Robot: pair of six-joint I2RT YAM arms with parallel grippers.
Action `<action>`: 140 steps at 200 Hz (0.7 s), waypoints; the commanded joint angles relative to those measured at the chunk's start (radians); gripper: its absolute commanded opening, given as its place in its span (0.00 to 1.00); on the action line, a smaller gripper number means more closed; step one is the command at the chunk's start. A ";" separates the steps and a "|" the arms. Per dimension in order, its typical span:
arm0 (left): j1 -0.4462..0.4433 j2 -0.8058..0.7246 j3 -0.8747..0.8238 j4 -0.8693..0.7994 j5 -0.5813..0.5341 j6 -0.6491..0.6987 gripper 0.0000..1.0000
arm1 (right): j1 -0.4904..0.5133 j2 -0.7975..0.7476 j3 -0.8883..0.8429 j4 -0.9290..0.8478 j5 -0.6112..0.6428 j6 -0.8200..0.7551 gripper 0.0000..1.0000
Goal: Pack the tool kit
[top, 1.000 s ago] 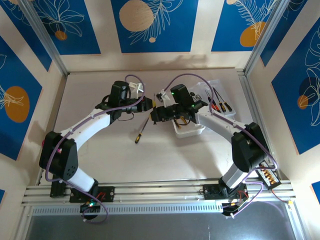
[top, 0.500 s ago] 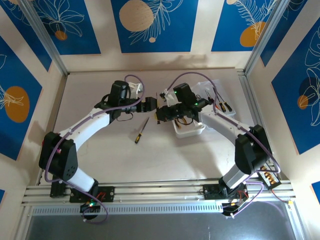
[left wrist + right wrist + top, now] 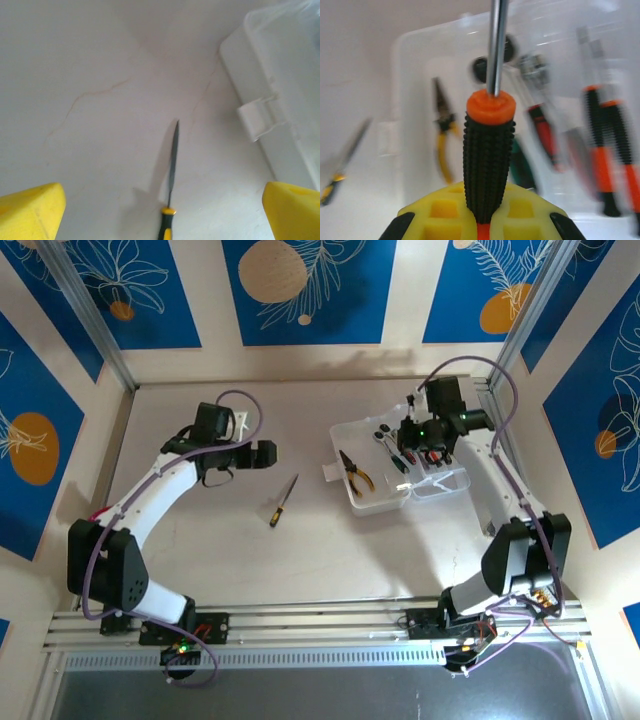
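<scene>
Left tool [image 3: 262, 453]: jaws wide apart, hovering over the surface [image 3: 300, 550] left of the box [image 3: 380, 496]. Yellow screwdriver [image 3: 282, 501] lies loose on the surface between that tool and the box, tip towards the box latch. Right tool [image 3: 425, 435]: clamped on the black screwdriver [image 3: 488, 160] by its handle, above the box's far right side. Box is open with yellow pliers [image 3: 355, 472] inside; other tools beside them are too blurred to sort.

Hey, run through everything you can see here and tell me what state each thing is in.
Clear box: open.
Yellow-handled pliers: lying inside the clear box.
Black-and-yellow screwdriver: lying loose on the table, outside the box.
Black-and-orange screwdriver: gripped, above the box.
Left tool: open, empty.
Right tool: shut on the black-and-orange screwdriver.
</scene>
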 commanded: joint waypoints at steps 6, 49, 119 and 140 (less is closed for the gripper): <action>-0.001 0.014 -0.057 -0.043 -0.021 0.021 1.00 | -0.006 0.132 0.116 -0.174 0.242 -0.113 0.00; -0.001 0.021 -0.099 -0.037 -0.023 0.017 1.00 | 0.035 0.234 0.170 -0.200 0.355 -0.177 0.00; -0.003 0.053 -0.096 -0.035 -0.006 0.021 1.00 | 0.038 0.198 0.124 -0.181 0.381 -0.195 0.00; -0.003 0.055 -0.097 -0.033 -0.001 0.019 1.00 | 0.035 0.185 0.121 -0.186 0.377 -0.205 0.00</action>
